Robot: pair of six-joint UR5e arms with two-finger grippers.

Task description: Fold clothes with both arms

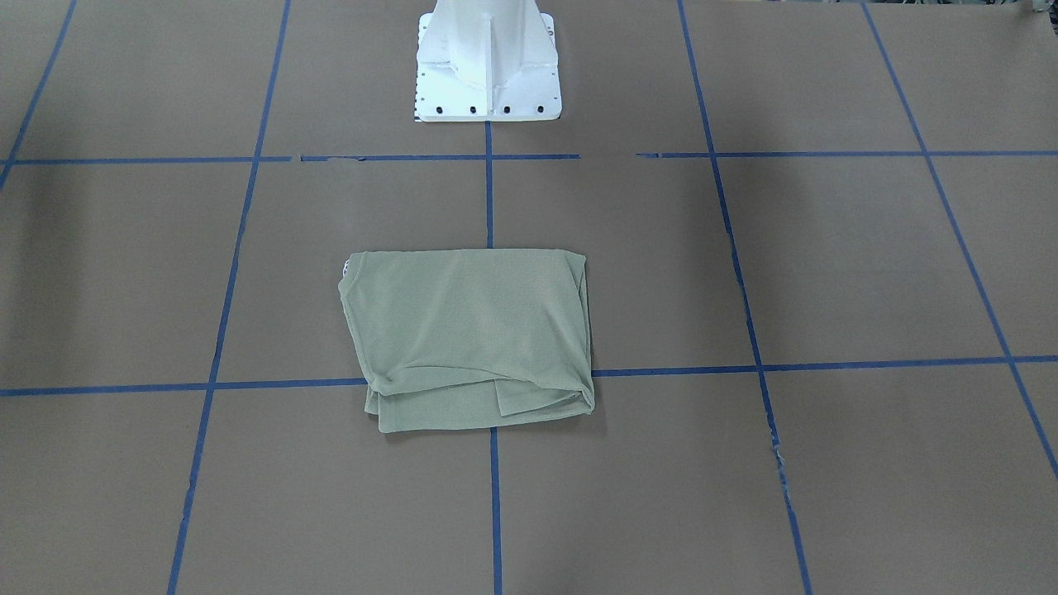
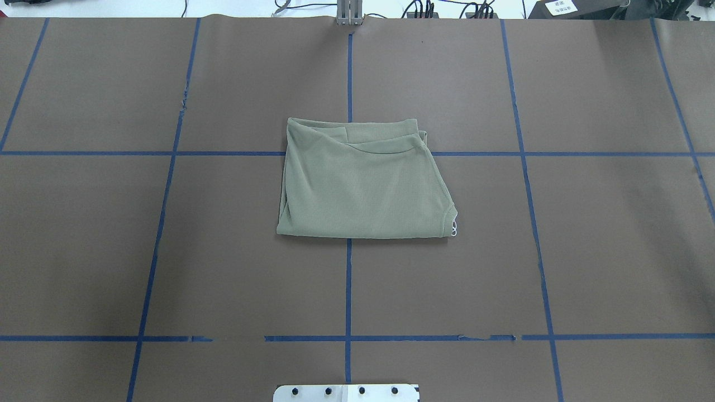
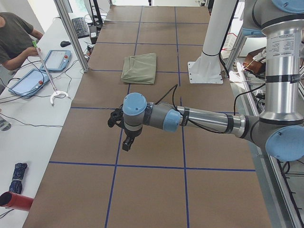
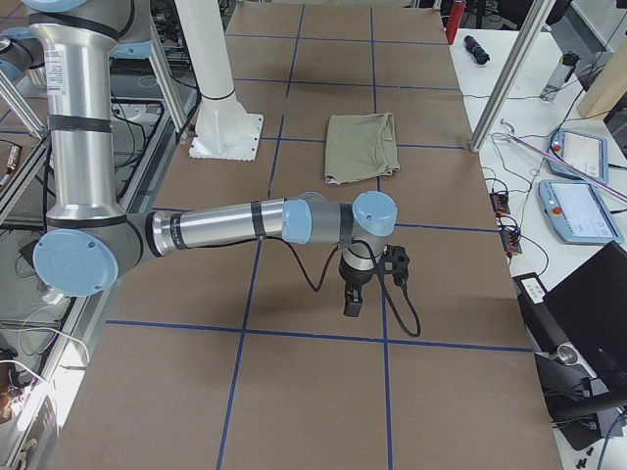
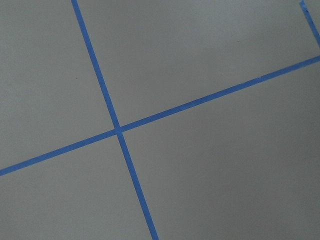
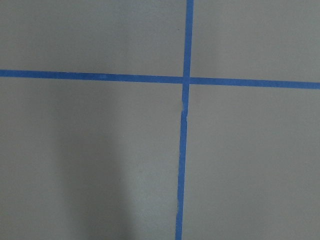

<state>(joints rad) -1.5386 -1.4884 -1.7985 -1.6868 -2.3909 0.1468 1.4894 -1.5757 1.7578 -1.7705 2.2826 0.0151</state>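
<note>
The left gripper (image 3: 125, 146) hangs point-down over bare table, near the table's left end. It shows only in the side view, and its fingers are apart. Its wrist camera sees just brown paper and a crossing of blue tape lines (image 5: 118, 130), so it holds nothing in front of the lens. The right gripper (image 4: 352, 304) hangs the same way near the opposite end, and whether it is open or closed cannot be told; its camera also shows only paper and tape.

Both arms, the left arm (image 3: 204, 121) and the right arm (image 4: 225, 227), reach out low and level from the shoulder. Each is well apart from the shirt (image 2: 363, 184), probably parked to keep the cameras' sight of the cloth open.

The shirt lies alone in the middle of the table (image 2: 586, 251), across the centre tape line and 1 cross line, in front of the white pedestal (image 1: 488, 66). It is folded into a rough rectangle of several layers. The stepped edges show on the side away from the robot, and a bit of white tag (image 2: 454, 228) peeks out at the near corner on the robot's right. The folding looks finished or nearly so; the uneven far edge is the 1 spot that might want tidying.

A person (image 3: 14, 38) sits at the side bench.
</note>
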